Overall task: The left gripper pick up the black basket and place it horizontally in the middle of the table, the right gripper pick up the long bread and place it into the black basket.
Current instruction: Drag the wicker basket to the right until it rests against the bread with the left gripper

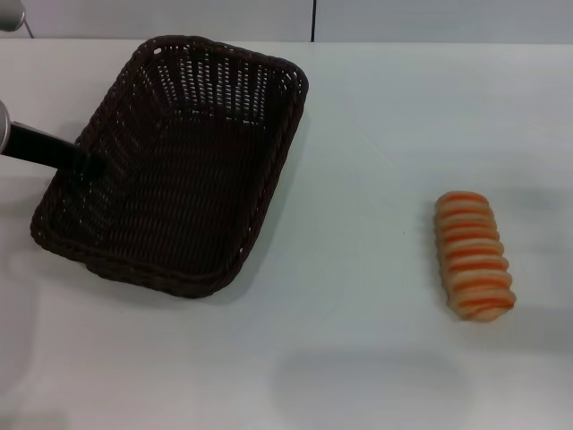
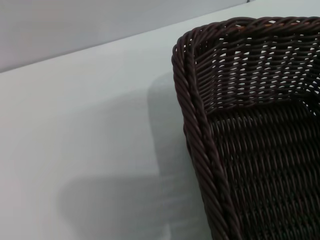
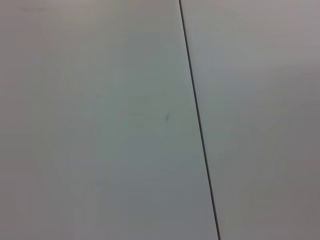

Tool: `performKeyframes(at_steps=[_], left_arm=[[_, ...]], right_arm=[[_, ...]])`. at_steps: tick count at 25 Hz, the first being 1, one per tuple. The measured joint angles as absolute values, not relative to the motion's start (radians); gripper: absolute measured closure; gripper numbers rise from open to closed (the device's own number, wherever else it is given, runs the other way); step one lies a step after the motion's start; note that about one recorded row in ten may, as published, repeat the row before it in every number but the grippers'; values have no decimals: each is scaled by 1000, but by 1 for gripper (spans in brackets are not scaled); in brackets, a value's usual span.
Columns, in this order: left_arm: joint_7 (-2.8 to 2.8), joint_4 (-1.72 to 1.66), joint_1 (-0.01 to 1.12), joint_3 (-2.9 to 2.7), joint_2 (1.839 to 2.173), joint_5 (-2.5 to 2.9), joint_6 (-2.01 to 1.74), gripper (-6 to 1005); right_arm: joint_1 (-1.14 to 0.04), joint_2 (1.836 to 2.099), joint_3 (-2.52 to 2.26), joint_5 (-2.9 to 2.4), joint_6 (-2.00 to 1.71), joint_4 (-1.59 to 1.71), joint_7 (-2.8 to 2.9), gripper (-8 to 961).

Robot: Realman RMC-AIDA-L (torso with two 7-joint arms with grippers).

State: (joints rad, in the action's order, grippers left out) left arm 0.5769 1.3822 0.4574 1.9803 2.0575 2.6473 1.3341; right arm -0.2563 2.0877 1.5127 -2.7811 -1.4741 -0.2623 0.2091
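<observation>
The black basket (image 1: 175, 170) sits on the white table (image 1: 358, 340) at the left, set at an angle, and it is empty. My left gripper (image 1: 79, 159) comes in from the left edge as a dark arm tip and meets the basket's left rim. The left wrist view shows a corner of the basket's braided rim (image 2: 197, 145) close up, with the table (image 2: 90, 125) beside it. The long bread (image 1: 473, 255), tan with orange stripes, lies on the table at the right, well apart from the basket. My right gripper is out of view.
The table's far edge meets a pale wall with a dark vertical seam (image 1: 313, 20). The right wrist view shows only a pale surface with a dark seam (image 3: 197, 120). Bare table lies between the basket and the bread.
</observation>
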Motion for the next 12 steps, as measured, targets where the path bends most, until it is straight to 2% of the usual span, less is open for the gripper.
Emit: performKeyframes(at_steps=[6, 12], left_arm=[[615, 1384, 461, 1988, 2056, 2648, 1332, 780], [683, 1406, 483, 2027, 2052, 2642, 1350, 781]], right_arm=[[-255, 2088, 1514, -2781, -1478, -262, 212, 260], [-251, 2088, 1516, -2781, -1479, -262, 213, 259]])
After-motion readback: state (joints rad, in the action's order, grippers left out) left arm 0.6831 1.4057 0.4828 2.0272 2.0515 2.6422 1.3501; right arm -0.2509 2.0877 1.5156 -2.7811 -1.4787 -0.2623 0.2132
